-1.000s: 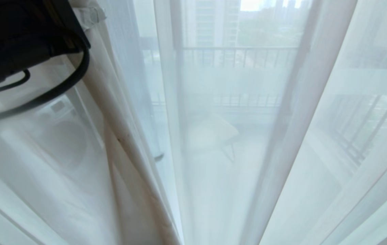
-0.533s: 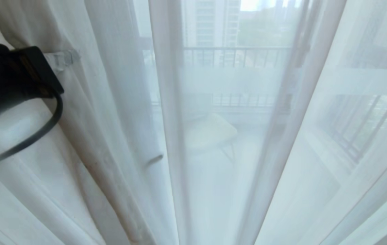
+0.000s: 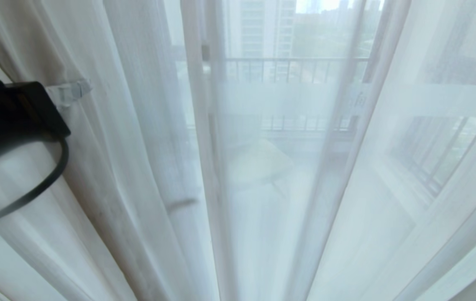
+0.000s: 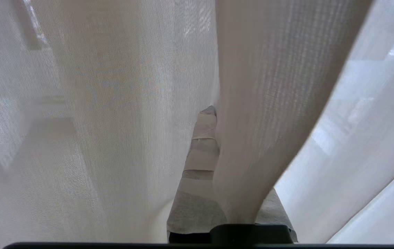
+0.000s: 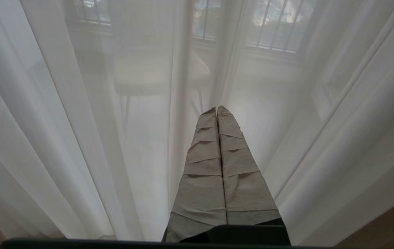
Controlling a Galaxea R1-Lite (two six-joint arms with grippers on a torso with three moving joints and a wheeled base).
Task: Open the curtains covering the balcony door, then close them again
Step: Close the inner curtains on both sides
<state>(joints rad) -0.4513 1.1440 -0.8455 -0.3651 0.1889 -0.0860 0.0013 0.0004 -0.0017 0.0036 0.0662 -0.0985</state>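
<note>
The left arm (image 3: 8, 121) has dropped down the left edge of the head view since a second ago, when its black bulk filled the top corner, and the sheer curtains (image 3: 146, 125) have swung with it: the fold that slanted steeply now hangs closer to straight. The left gripper (image 4: 214, 114) is clamped on a fold of the curtains, its paper-wrapped fingers (image 4: 202, 155) pinched tight, one nearly buried under the gauzy ribbed cloth. The fabric is thin and finely woven, falling in soft vertical pleats. Behind the weave the balcony door (image 3: 359, 100) shows hazily, its dark upright frame and frosted band crossing the glass, with a railing (image 3: 288, 67) beyond. The right gripper (image 5: 217, 110) hangs near the sheer, fingers pressed together, holding nothing.
</note>
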